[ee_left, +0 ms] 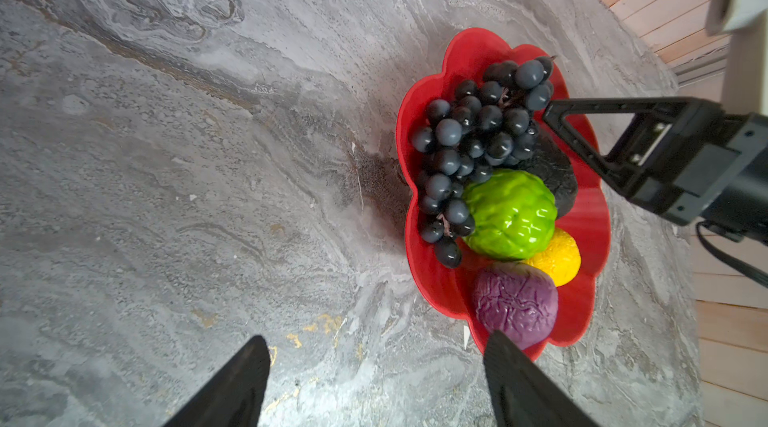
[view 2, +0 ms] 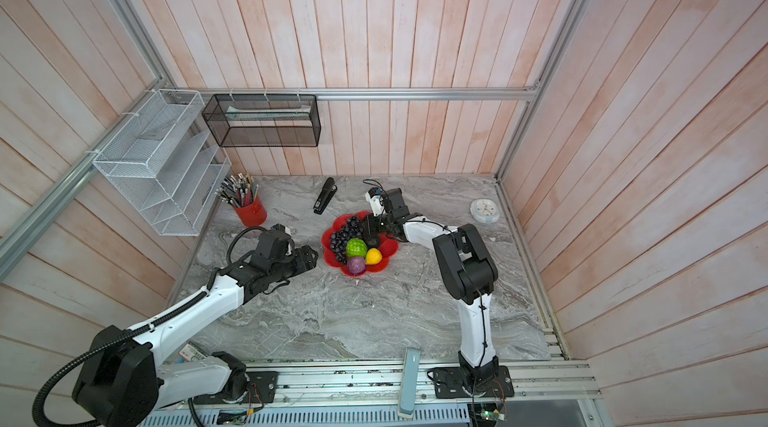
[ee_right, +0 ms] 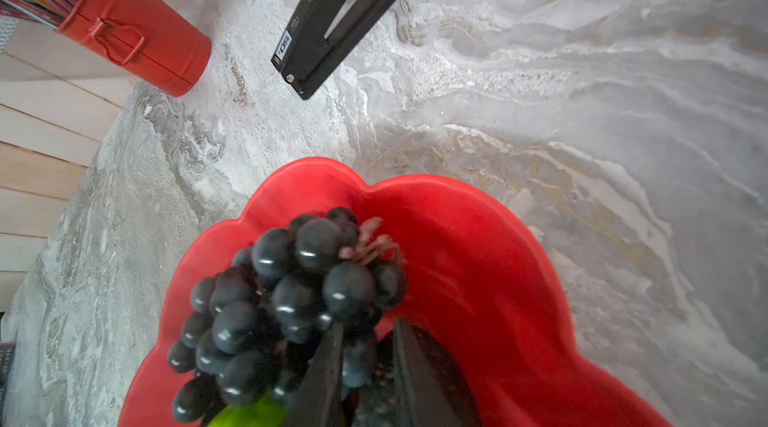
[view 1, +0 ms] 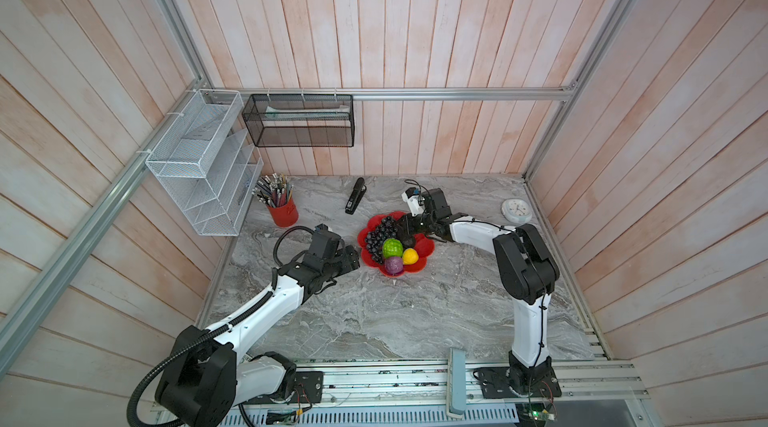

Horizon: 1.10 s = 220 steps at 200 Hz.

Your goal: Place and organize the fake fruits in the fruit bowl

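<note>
My left gripper [ee_left: 376, 337] stands wide open and empty above the grey veined marble tabletop [ee_left: 166, 196], just left of the fruit bowl [ee_left: 469, 55], a glossy red dish with a scalloped petal rim. All five pieces lie in it. The grape bunch [ee_left: 469, 142], smooth dark purple-black beads on a brownish stem, fills its left and far side. The bumpy, shiny green fruit [ee_left: 511, 213] sits in the middle, touching the grapes. The pebbled yellow fruit [ee_left: 557, 256] lies just right of it, the wrinkled matte purple fruit [ee_left: 515, 308] is at the near rim, and the rough dark avocado [ee_left: 552, 171] lies far right, partly under the grapes.

My right gripper [ee_right: 370, 323] hangs low over the avocado and grapes. Its jaws stand a narrow way apart with a grape showing between them, and I cannot tell whether they pinch anything.

Only my right wrist view shows the small white label on the black stapler [ee_right: 345, 17], its print too blurred to read. Left of it stands the red cylindrical pencil cup [ee_right: 137, 38]. Only the top views show the round white clock [view 1: 515, 210] at the far right
</note>
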Motion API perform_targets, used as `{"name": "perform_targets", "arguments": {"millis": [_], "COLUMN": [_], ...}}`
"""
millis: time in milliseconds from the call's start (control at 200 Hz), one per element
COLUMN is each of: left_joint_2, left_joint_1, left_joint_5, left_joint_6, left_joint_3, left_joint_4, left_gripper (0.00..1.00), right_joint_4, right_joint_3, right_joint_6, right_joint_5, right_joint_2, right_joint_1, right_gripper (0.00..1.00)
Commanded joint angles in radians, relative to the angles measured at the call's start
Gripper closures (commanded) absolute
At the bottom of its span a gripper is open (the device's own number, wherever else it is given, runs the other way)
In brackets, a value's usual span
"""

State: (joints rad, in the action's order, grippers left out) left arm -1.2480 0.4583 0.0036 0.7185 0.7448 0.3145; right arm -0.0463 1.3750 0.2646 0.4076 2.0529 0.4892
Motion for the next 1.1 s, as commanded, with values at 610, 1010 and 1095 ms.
{"name": "perform_targets", "arguments": {"millis": [610,1010,1095], "left_joint_2": [-0.048,0.048,0.071], "left_joint_1": [-0.016,-0.117,-0.171], "left_joint_5": [-0.112,-0.215,-0.201], "left_joint_6": [-0.178,-0.631,-0.603], "left_joint_3": [0.182,0.013,-0.048], "left_joint_4": [-0.026,-0.529,-0.535], "left_gripper": [0.10,0.00,0.00], "right_joint_4": [-0.027,-0.441,-0.434], "right_joint_3": [-0.247,-0.674,-0.737], "right_joint_6": [-0.091,-0.416,-0.351], "right_joint_5": [-0.289,-0.508,-0.480], "right_joint_2": [-0.497,-1.051,-1.091], "right_joint_1": [-0.003,-0.188,-0.299], "right_gripper": [0.30,0.02,0.02]}}
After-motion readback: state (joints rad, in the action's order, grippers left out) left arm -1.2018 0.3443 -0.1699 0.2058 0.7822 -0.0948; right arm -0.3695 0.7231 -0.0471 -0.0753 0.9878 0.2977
